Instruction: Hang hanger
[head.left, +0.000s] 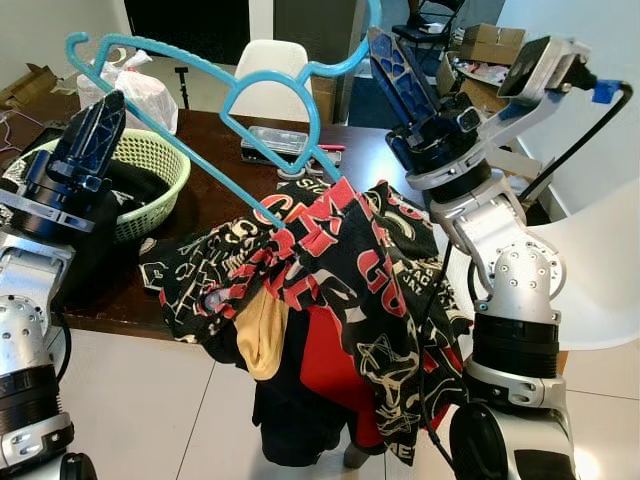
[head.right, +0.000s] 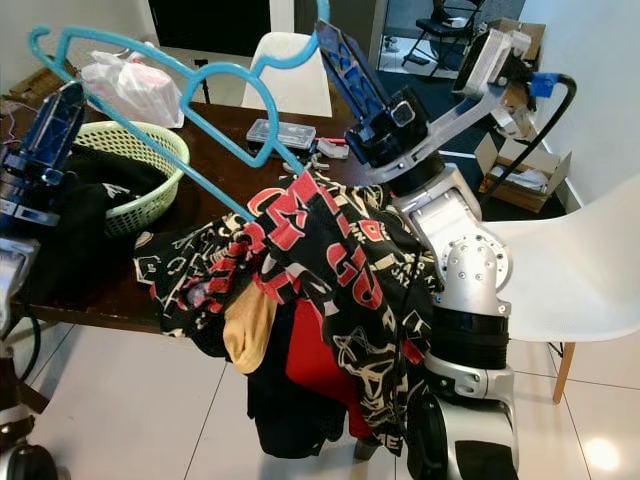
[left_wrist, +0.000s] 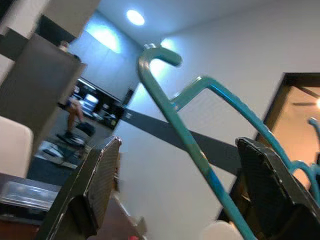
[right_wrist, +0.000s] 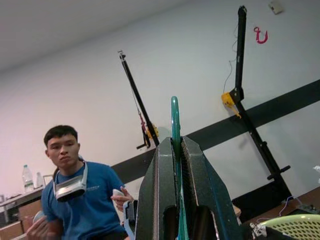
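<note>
Blue plastic hanger (head.left: 270, 90), thin moulded bars with a notched shoulder and a curved hook, held up tilted over the dark wood table (head.left: 210, 150); its hook end rises at the top of the head views, its far shoulder end reaches out toward the robot's left. A garment (head.left: 340, 270) hangs off its lower bar, soft crumpled fabric, black with red and cream lettering, a yellow patch and red lining showing underneath, draping down past the table edge over the pale tiled floor (head.left: 150, 410). Right gripper (right_wrist: 177, 150) is raised near the hook, its black ribbed fingers pressed together on the hanger's thin bar, which runs up between them in the right wrist view. Left gripper (left_wrist: 180, 165) is up on the robot's left beside the far shoulder end, fingers spread apart, the blue bar crossing the gap between them without clear contact. On the table sits a green plastic lattice basket (head.left: 150, 160) with dark cloth in it, a white plastic bag (head.left: 135, 85) behind, a clear flat box (head.left: 275, 140). White moulded chair (head.right: 570, 270) to the right. A person (right_wrist: 75, 200) in a blue shirt stands by a white wall.
</note>
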